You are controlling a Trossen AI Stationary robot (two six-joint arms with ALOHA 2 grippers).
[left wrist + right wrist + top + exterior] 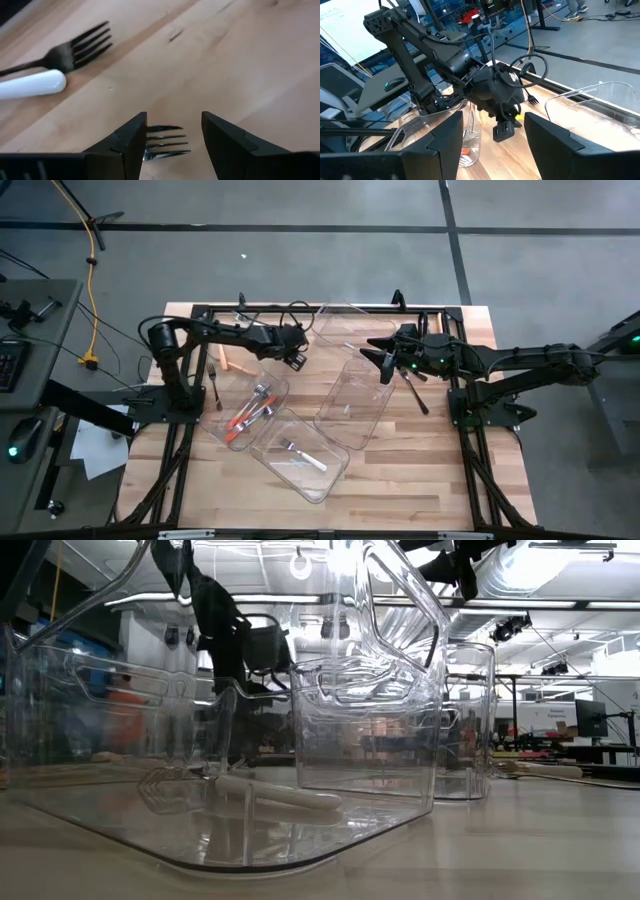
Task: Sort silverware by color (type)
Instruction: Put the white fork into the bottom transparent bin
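Wood table (420,470) with clear bins and loose cutlery on it.
From my feed I see a butcher-block top inside a black frame. Four clear bins lie on it: one at the far edge (345,330), one mid-right (352,402), one left of center (250,415) with orange-handled pieces, one nearest (298,455) with a white-handled fork (303,454). Lying bare on the wood: a black fork (215,385) at left, an orange-handled piece (236,365) near it, and a black utensil (415,392) at right.
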